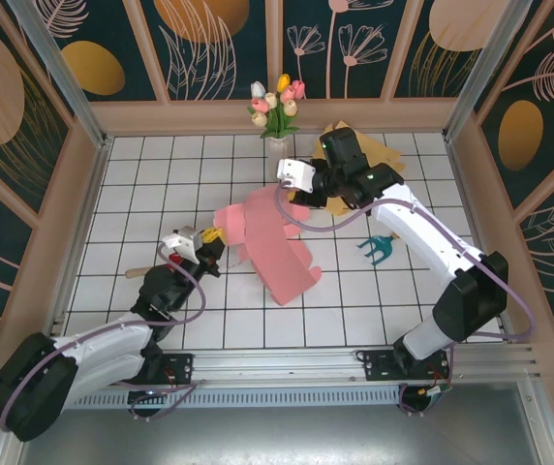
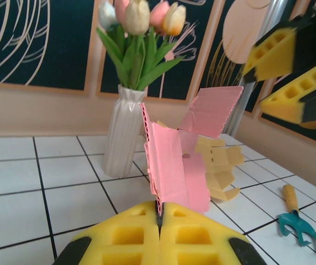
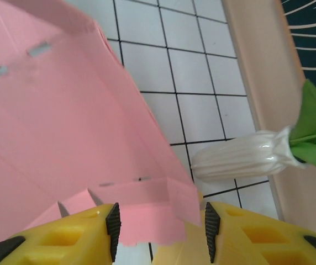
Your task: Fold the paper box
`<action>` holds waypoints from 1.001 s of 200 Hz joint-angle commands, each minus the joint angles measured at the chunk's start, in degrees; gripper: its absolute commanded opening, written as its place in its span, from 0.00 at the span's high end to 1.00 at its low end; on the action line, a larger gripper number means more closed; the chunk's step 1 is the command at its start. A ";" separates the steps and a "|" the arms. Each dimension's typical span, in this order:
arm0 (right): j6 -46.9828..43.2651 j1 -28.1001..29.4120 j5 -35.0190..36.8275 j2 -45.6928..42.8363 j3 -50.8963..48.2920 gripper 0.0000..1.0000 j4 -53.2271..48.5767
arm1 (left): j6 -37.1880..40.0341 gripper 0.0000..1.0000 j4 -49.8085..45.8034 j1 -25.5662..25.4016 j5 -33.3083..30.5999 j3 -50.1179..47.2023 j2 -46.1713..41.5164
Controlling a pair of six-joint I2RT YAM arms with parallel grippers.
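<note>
Its wrist camera is showing the left gripper (image 2: 159,218) pinching the paper box (image 2: 174,165); the right gripper (image 3: 161,227) is straddling 1 pink flap (image 3: 147,210), fingers parted.

White-black arms (image 1: 422,228), yellow gripper pads (image 2: 130,237), perhaps lilac cables (image 1: 521,291)

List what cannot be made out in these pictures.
- Right wrist view: whether the right gripper touches the pink cardboard box blank between its fingers; too close.
- Left wrist view: blank's edge inside the shut left gripper; fingers cover it.
- Top view: tan cardboard sheet, mostly behind the right arm.
</note>
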 commanded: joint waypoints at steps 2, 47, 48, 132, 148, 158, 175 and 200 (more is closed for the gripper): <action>-7.25 -0.47 -1.67 1.25 3.36 0.54 -5.42 | 2.89 1.00 3.81 -0.41 2.82 -2.27 -4.00; -9.77 -0.39 -4.59 4.47 5.90 0.56 -3.62 | 4.30 1.00 5.61 -0.36 6.06 -4.14 -5.43; -9.78 -0.39 -4.66 4.51 5.96 0.57 -3.57 | 4.35 1.00 5.67 -0.38 6.09 -4.21 -5.40; -9.62 -1.21 -9.06 9.02 4.49 0.63 -2.19 | 5.15 1.00 7.76 -0.38 8.19 -5.06 -4.58; -9.67 -1.22 -9.72 9.29 3.94 0.63 -2.05 | 5.21 1.00 7.67 -0.37 7.84 -5.13 -4.75; -9.70 -1.22 -10.21 9.21 3.52 0.63 -2.16 | 5.27 1.00 7.67 -0.38 7.92 -5.08 -4.76; -9.82 -3.36 -10.80 8.81 2.84 0.63 -2.20 | 5.12 1.00 7.41 -0.39 7.53 -5.01 -4.77; -10.06 -4.80 -11.44 6.83 1.17 0.60 -1.60 | 5.18 1.00 7.41 -0.45 7.08 -4.97 -4.47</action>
